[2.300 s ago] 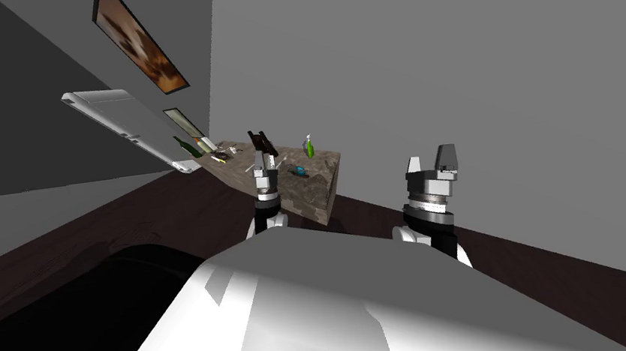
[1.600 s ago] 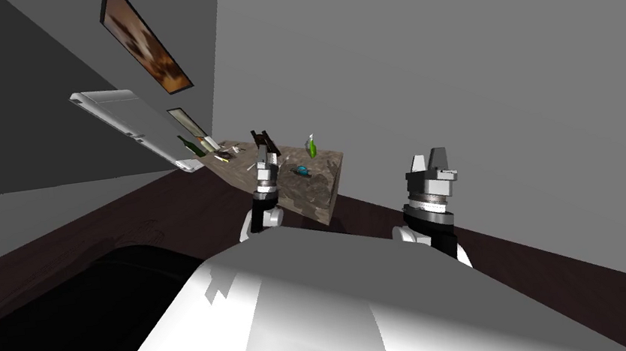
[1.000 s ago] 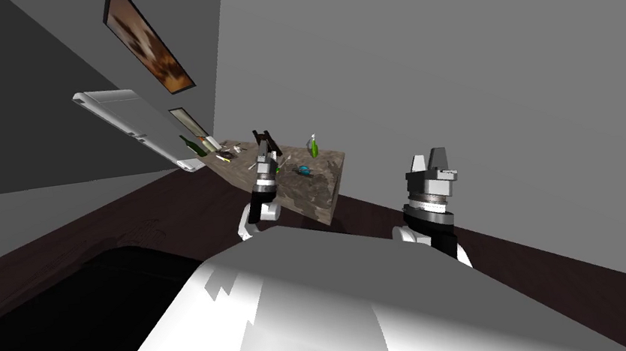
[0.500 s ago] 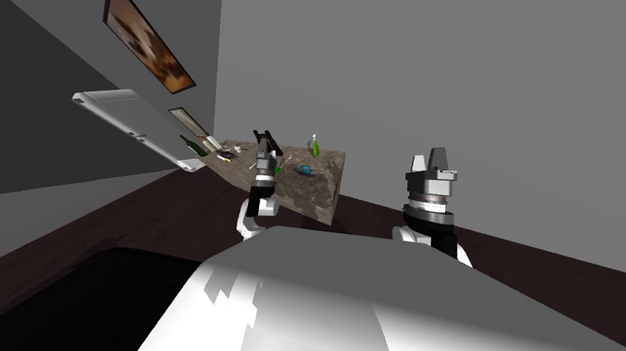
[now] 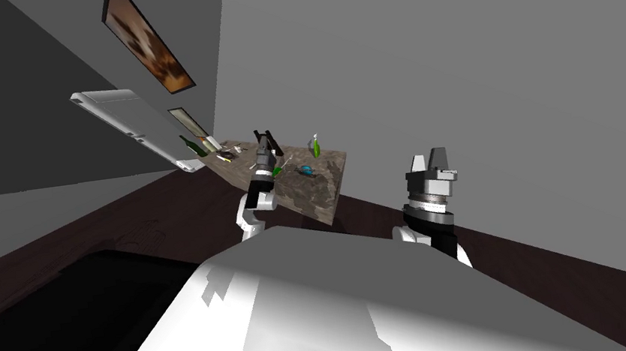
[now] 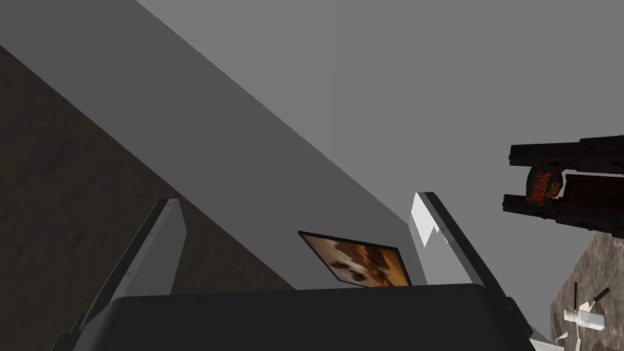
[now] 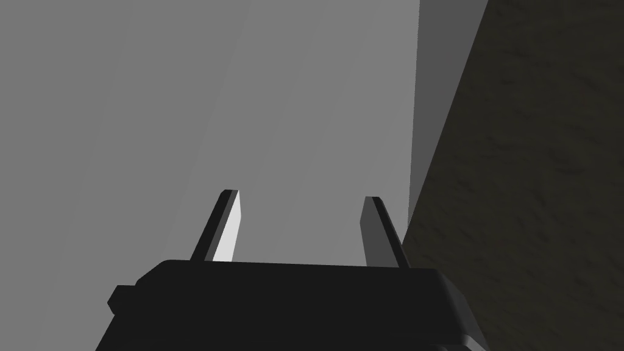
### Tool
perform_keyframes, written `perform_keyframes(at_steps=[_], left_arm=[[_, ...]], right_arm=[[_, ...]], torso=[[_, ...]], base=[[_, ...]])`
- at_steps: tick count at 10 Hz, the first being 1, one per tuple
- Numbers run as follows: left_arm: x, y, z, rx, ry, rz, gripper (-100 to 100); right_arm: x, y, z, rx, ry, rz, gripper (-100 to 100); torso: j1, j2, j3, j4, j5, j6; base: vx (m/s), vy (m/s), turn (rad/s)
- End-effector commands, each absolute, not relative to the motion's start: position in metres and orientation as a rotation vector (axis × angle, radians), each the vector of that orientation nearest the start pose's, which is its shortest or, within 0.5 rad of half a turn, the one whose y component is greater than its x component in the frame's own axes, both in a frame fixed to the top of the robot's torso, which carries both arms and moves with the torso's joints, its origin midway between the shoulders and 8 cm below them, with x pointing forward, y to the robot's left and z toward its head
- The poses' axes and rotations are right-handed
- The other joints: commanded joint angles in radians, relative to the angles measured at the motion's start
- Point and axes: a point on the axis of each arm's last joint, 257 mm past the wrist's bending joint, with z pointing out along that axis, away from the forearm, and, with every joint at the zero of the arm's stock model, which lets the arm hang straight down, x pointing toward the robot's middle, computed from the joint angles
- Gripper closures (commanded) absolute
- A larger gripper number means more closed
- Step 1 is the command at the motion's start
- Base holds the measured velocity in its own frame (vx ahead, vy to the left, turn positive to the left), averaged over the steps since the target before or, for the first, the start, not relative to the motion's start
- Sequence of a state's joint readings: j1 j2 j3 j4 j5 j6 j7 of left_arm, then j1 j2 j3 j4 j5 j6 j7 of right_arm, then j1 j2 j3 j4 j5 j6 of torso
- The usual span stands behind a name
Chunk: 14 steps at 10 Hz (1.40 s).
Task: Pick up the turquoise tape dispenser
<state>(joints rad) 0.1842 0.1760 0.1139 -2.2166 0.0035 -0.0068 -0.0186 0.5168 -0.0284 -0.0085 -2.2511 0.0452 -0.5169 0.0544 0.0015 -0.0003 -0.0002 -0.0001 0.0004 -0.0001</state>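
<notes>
The turquoise tape dispenser (image 5: pixel 305 170) lies small on the mottled brown stone counter (image 5: pixel 318 195) by the grey wall. My left gripper (image 5: pixel 265 139) is raised over the counter's near side, to the left of the dispenser and apart from it. In the left wrist view my left gripper (image 6: pixel 297 198) stands open with nothing between its fingers. My right gripper (image 5: pixel 429 160) is held up beside my chest, well to the right of the counter. In the right wrist view my right gripper (image 7: pixel 300 195) is open and empty.
A green spray bottle (image 5: pixel 314 146) stands behind the dispenser. Dark green bottles (image 5: pixel 188 146) and small clutter sit at the counter's far end, by a white appliance (image 5: pixel 131 129). A dark object with orange lettering (image 6: pixel 567 183) is near my left hand. A black area (image 5: pixel 59 331) lies lower left.
My left arm has stretched forward and risen over the counter. The head view has shifted slightly. The right arm has stayed still.
</notes>
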Motion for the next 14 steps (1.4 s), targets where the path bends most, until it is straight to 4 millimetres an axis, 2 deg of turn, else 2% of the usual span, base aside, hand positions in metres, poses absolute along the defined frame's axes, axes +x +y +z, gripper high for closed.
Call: perform_keyframes(at_steps=[1,2,6,7,9,10,12,13,14], left_arm=[[0.451,0.301,0.015,-0.755,0.91,-1.147,-100],[0.459,0.307,0.019,-0.777,0.909,-1.145,-100],[0.474,0.318,0.007,-0.852,0.948,-1.12,-100],[0.481,0.324,0.012,-0.871,0.941,-1.122,-100],[0.485,0.327,-0.001,-0.917,0.976,-1.1,-100],[0.492,0.332,0.003,-0.937,0.968,-1.104,-100],[0.495,0.335,-0.009,-0.978,0.999,-1.084,-100],[0.502,0.34,-0.004,-0.997,0.99,-1.089,-100],[0.503,0.341,-0.011,-1.019,1.007,-1.078,-100]], right_arm=[[0.346,-0.277,0.009,0.607,0.693,1.205,0],[0.346,-0.277,0.009,0.607,0.693,1.205,0],[0.346,-0.277,0.009,0.607,0.693,1.205,0],[0.346,-0.277,0.009,0.607,0.693,1.205,0],[0.346,-0.277,0.009,0.607,0.693,1.205,0],[0.346,-0.277,0.009,0.607,0.693,1.205,0],[0.346,-0.277,0.009,0.607,0.693,1.205,0],[0.346,-0.277,0.009,0.607,0.693,1.205,0],[0.346,-0.277,0.009,0.607,0.693,1.205,0]], torso=[[0.0,0.0,0.0,0.0,0.0,0.0],[-0.001,0.0,0.0,0.0,0.0,0.0],[0.0,0.0,0.0,0.0,0.0,0.0],[0.0,0.0,0.0,0.0,0.0,0.0],[0.001,0.0,0.0,0.0,0.0,0.0],[0.0,0.0,0.0,0.0,0.0,0.0],[0.0,0.0,0.0,0.0,0.0,0.0],[-0.001,0.0,0.0,0.0,0.0,0.0],[0.0,0.0,0.0,0.0,0.0,0.0]], base=[[-0.002,0.014,-0.001],[-0.002,0.025,-0.025],[0.001,0.026,-0.019],[0.003,0.035,-0.046],[0.003,0.024,-0.01],[0.003,0.025,-0.051],[0.002,0.019,-0.019],[0.0,0.02,-0.069],[0.001,0.029,-0.041]])
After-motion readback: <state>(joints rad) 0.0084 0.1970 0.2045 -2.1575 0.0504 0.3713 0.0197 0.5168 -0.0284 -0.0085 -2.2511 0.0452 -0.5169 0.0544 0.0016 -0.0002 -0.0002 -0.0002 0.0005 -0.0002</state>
